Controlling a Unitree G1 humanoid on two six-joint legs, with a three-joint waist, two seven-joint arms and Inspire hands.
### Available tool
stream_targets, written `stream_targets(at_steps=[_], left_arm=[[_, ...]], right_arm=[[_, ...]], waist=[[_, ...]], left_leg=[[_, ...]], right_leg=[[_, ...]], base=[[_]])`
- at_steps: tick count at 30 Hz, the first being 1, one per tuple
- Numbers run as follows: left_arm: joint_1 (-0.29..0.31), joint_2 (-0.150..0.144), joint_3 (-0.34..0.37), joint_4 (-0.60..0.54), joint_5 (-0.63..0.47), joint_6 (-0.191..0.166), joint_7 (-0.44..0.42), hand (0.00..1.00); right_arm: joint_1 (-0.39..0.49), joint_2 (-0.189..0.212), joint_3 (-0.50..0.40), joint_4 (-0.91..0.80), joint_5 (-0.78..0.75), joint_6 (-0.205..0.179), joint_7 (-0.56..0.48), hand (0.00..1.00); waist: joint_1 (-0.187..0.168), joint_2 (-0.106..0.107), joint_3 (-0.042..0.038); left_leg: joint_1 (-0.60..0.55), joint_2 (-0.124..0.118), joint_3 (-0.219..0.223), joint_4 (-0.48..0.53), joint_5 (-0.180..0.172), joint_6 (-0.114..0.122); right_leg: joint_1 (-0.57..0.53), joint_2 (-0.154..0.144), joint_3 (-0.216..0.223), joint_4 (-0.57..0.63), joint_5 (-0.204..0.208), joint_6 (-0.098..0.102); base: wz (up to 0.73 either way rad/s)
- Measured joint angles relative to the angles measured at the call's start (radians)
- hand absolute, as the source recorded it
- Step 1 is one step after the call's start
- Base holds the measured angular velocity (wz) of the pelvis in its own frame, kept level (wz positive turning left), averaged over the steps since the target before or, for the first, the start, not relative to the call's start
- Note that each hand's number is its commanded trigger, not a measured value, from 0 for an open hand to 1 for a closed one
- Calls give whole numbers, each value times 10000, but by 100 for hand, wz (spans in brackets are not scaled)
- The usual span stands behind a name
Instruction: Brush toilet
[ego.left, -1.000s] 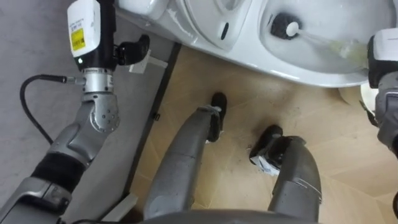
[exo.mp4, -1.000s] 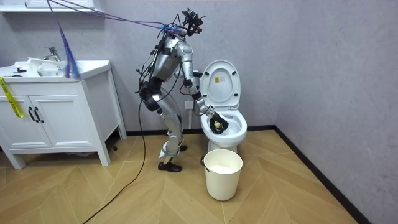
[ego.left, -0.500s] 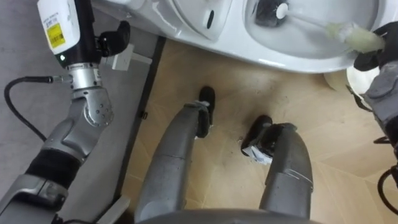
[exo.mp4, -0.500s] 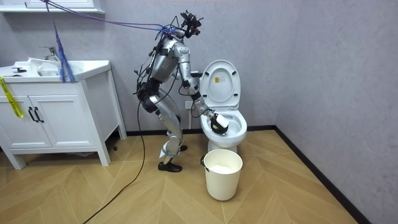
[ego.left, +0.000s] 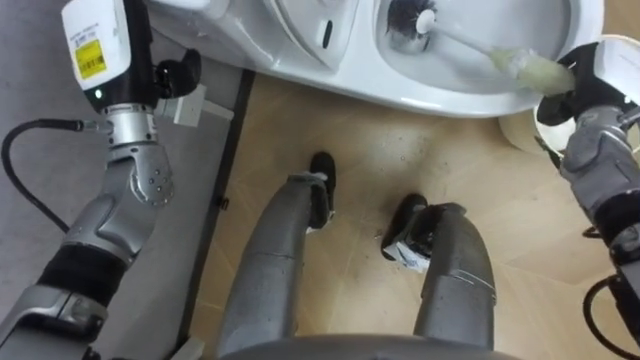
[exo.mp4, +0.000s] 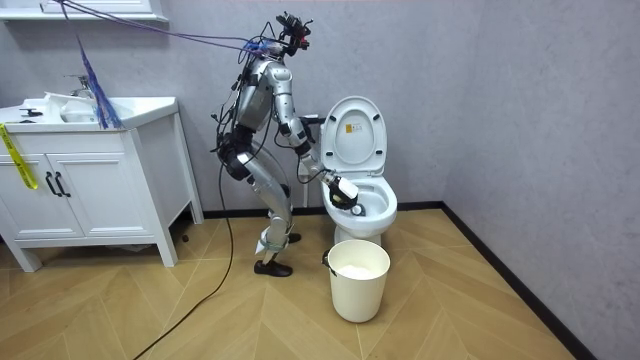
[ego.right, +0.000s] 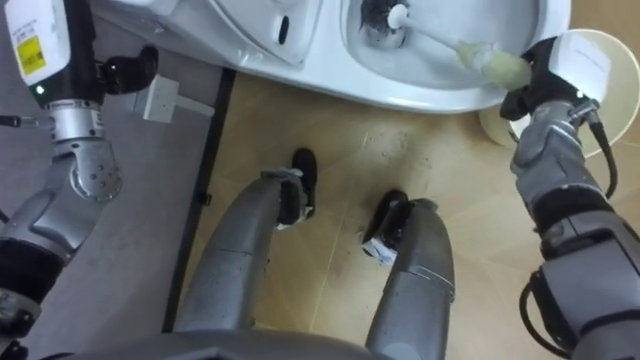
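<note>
Right hand (ego.right: 540, 85) clamped on brush (ego.right: 488, 60) — head shifted slightly in toilet bowl (ego.right: 420, 88), torso raised. Scrubbing ongoing. Left hand (ego.left: 178, 72) idle, grip unreadable.

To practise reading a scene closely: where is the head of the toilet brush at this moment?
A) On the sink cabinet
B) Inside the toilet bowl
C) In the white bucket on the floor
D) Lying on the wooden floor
B: the toilet brush, with the fingers of the right hand curled round its handle, reaches down with its dark head inside the toilet bowl.
</note>
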Motion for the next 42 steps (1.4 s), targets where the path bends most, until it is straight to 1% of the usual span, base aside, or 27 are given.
stream_targets(at_steps=[1,3,5,9,12,14,16,19,21,22,23,24,25,27,28,29,31,33,35,38,40,41,42], left_arm=[[1,0,-62,-15,-1,35,-18,0],[37,-1,-115,-59,-9,71,-67,0],[95,-5,-93,-59,-10,75,-96,0],[180,-35,-49,-61,-26,77,-232,0],[192,-51,-35,-100,-18,77,-244,0],[210,-56,-35,-101,-9,52,-240,0],[271,-55,-43,-162,-17,50,-230,0],[293,-55,-62,-166,-14,3,-165,0],[344,-55,-70,-140,-129,-222,-77,0],[389,-55,-104,-141,-292,-368,22,0],[412,-55,-108,-143,-391,-438,69,0],[453,-49,-100,-145,-523,-580,109,0],[513,-32,-99,-184,-708,-707,134,0],[531,-23,-104,-184,-949,-868,182,0],[536,-12,-106,-183,-1005,-906,204,0],[559,38,-105,-153,-1027,-955,239,0],[560,156,-69,-128,-1037,-1002,252,0],[558,158,25,-133,-1021,-1019,258,0],[715,161,143,-142,-1006,-1060,311,0],[844,177,277,-204,-981,-1089,489,0],[1143,177,616,-337,-754,-1167,477,0],[1205,176,701,-399,-710,-1175,473,0],[1407,208,900,-674,-732,-1176,447,0]], right_arm=[[54,-20,23,0,-57,38,4,100],[125,-49,96,2,-310,246,9,100],[170,-54,113,-17,-667,252,22,100],[344,-56,134,-117,-1765,314,0,100],[549,-78,131,-230,-2664,353,-193,100],[700,-113,130,-441,-3306,533,-236,100],[706,-176,130,-690,-4043,818,-231,100],[730,-253,131,-937,-4751,972,-208,100],[893,-324,137,-1307,-5228,1012,-199,100],[1017,-320,137,-1573,-5453,1115,-134,100],[1099,-317,137,-1737,-5548,1158,-119,100],[1183,-318,137,-1996,-5779,1247,-112,100],[1184,-267,137,-2059,-5882,1338,-121,100],[1168,-260,225,-2081,-5876,1388,-160,100],[1159,-285,304,-2090,-5851,1389,-194,100],[1145,-306,407,-2160,-5815,1391,-235,100],[1149,-356,425,-2558,-5817,1391,-222,100],[1108,-435,421,-2878,-5799,1391,-135,100],[1026,-454,417,-3166,-5726,1391,22,100],[1048,-491,380,-3876,-5469,1392,222,100],[1142,-470,103,-4633,-5623,1392,355,100],[1217,-471,-4,-4890,-5705,1391,360,100],[1338,-463,-108,-5400,-5823,1391,363,100]], waist=[[60,31,-9],[151,132,-16],[165,136,-18],[251,230,-30],[255,252,-30],[279,281,-27],[296,317,-26],[305,325,-27],[305,349,-28],[314,352,-28],[306,351,-28],[304,351,-28],[311,352,-28],[317,352,-29],[319,351,-29],[334,348,-27],[338,344,-26],[335,318,-19],[336,270,-27],[225,245,-34],[9,213,-52],[-17,175,-74],[-68,29,-161]], left_leg=[[5,-1,9,-8,-2,0],[0,-6,55,-74,-3,-5],[54,11,71,-123,-10,-24],[154,77,43,-208,-40,-76],[150,46,-12,-260,-28,-100],[145,46,-18,-253,-35,-107],[141,39,-19,-258,-45,-117],[142,58,-47,-202,-61,-135],[148,113,-105,-101,-145,-145],[153,191,-101,-52,-195,-146],[155,200,-117,-42,-204,-148],[155,209,-130,-23,-229,-149],[153,223,-129,4,-252,-153],[151,253,-129,26,-282,-161],[150,266,-128,44,-289,-166],[144,329,-109,71,-317,-176],[138,403,-80,57,-348,-205],[111,435,-46,42,-349,-215],[88,495,29,32,-354,-228],[34,527,52,62,-361,-242],[8,517,46,58,-362,-243],[-1,515,50,61,-361,-243],[-37,529,115,75,-361,-244]], right_leg=[[4,3,0,-9,0,0],[4,53,-14,-31,-3,-5],[58,46,-35,-73,-23,-35],[196,130,-78,-248,-27,-42],[199,121,-119,-277,-53,-53],[210,119,-130,-280,-56,-52],[209,114,-136,-283,-66,-55],[250,140,-179,-345,-72,-50],[405,159,-331,-406,-100,-79],[466,234,-357,-467,-101,-81],[486,263,-363,-493,-101,-79],[505,307,-367,-506,-109,-66],[508,342,-351,-512,-111,-63],[506,395,-314,-524,-111,-63],[507,402,-312,-531,-111,-63],[506,413,-286,-539,-110,-64],[472,472,-251,-543,-97,-92],[405,509,-192,-521,-96,-108],[336,535,-139,-513,-86,-135],[273,552,-120,-499,-76,-169],[253,556,-119,-502,-74,-171],[236,556,-110,-503,-74,-171],[129,570,-27,-478,-73,-172]], base=[[0],[7],[2],[-1],[3],[2],[0],[1],[2],[0],[-3],[-3],[-5],[-6],[-7],[-12],[-12],[-7],[-10],[-4],[0],[-4],[-8]])
